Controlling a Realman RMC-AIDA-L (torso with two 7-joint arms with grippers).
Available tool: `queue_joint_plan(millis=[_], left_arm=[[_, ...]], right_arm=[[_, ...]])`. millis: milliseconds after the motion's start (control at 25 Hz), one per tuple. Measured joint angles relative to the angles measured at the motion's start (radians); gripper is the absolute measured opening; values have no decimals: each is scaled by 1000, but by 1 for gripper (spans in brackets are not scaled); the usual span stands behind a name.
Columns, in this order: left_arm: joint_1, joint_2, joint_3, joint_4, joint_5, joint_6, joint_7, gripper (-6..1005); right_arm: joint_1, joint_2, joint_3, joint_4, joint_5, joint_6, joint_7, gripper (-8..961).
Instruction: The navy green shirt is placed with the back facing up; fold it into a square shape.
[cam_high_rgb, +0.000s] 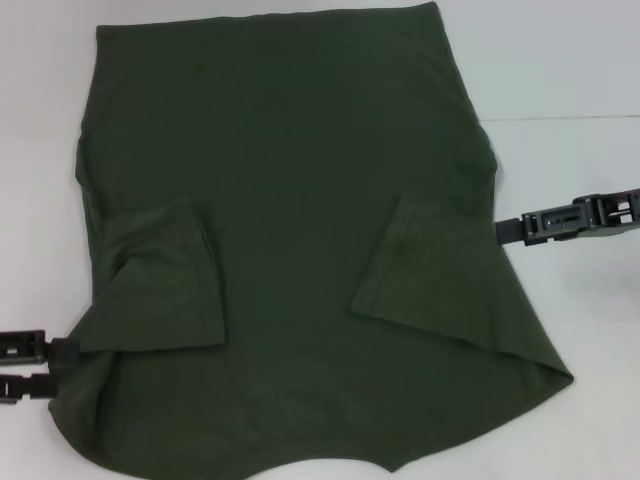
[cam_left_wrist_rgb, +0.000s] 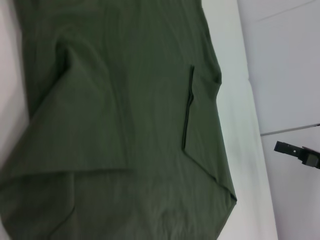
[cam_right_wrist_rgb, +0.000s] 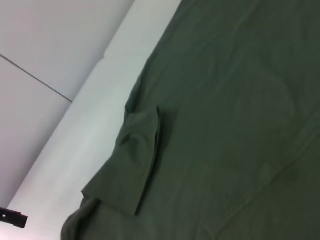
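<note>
Head view shows the navy green shirt (cam_high_rgb: 290, 230) spread plain side up on the white table (cam_high_rgb: 570, 60), both sleeves folded inward onto the body. The left gripper (cam_high_rgb: 40, 362) hovers open above the shirt's near left edge; it clenches no cloth. The right gripper (cam_high_rgb: 515, 229) sits just beside the right edge, fingers unclear. For a good fold, each side should probably be lifted evenly and laid flat, without wrinkles.
</note>
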Motion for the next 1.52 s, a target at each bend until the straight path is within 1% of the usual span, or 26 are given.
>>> queue_joint_plan(millis=[120,280,480,840,1120,1280,1520], left_arm=[[7,-7,4,-12,5,-4,2,907],[15,-10,6,-53,16,-31,6,907],[10,-10,11,-95,76,-111,17,907],[0,-3,9,-94,143,-223,19,908],[-7,-2,18,-122,149,-294,9,908],[-11,-2,22,-154,150,-316,3,907],[-14,-2,22,-162,150,-339,-9,908]], right_arm=[[0,0,0,0,-13,-1,-1,890],[1,3,-2,0,-35,1,-1,889],[1,7,-3,1,-45,6,-6,889],[-6,13,-4,7,-46,17,-11,889],[-6,17,-10,8,-47,23,-12,889],[-6,17,-11,8,-47,24,-11,888],[-6,17,-11,8,-47,24,-11,888]])
